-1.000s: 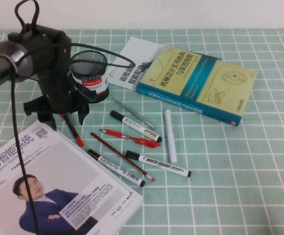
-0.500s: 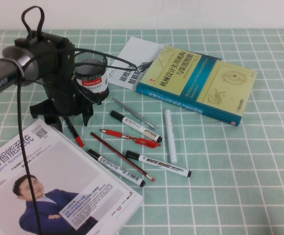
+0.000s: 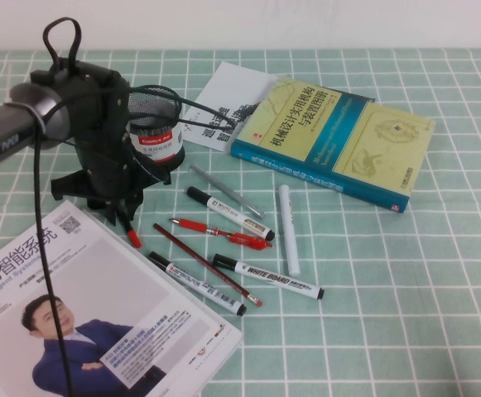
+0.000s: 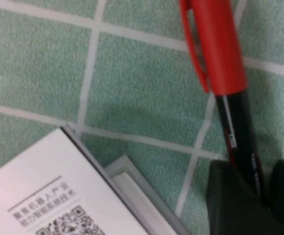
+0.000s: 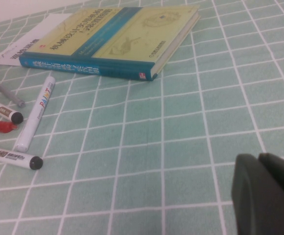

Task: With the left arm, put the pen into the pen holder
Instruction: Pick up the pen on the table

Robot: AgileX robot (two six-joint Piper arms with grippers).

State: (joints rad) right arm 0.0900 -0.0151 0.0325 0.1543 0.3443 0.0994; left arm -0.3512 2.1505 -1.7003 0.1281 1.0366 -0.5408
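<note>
The pen [image 3: 132,237], black barrel with red ends, lies on the green checked cloth just left of the other markers; only its near red end shows past the arm. In the left wrist view its red cap and black barrel [image 4: 239,127] run down between the fingers. My left gripper [image 3: 117,207] is low over the pen, and in the left wrist view [image 4: 266,186] its jaws are closing on the barrel. The black mesh pen holder [image 3: 153,124] stands upright just behind the gripper. My right gripper [image 5: 258,161] is shut and empty over bare cloth, outside the high view.
A magazine [image 3: 83,306] lies at the front left, its corner [image 4: 58,186] close to the pen. Several markers, an all-red pen [image 3: 223,233] and a pencil [image 3: 207,265] lie right of the pen. A book [image 3: 331,136] and white leaflet [image 3: 232,99] lie behind.
My left gripper has moved right and come down over the pen, covering more of its barrel. The pen and holder have not moved.
</note>
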